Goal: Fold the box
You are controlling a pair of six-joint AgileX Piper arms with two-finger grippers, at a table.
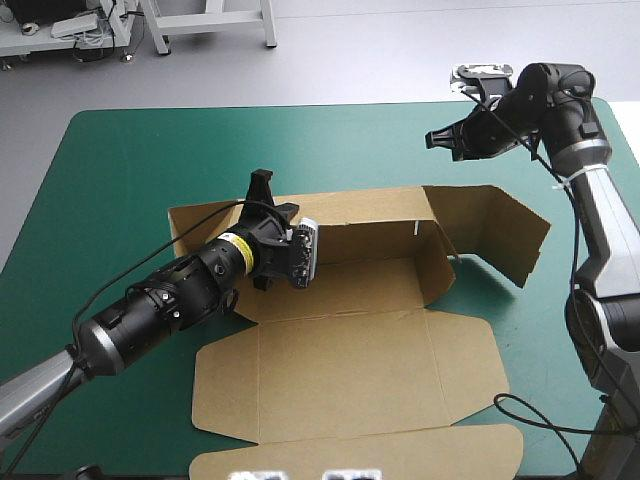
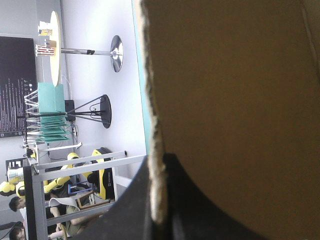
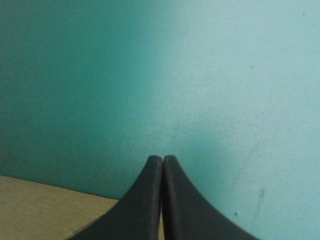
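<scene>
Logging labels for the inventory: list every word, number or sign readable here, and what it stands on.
None can be read.
The box: plain brown board, no print on any panel that shows.
The teal-green cover: unmarked.
The left arm: a yellow band; any marking on it is too small to read.

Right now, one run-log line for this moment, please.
left gripper: shut on box far wall | right gripper: shut, empty, raised
</scene>
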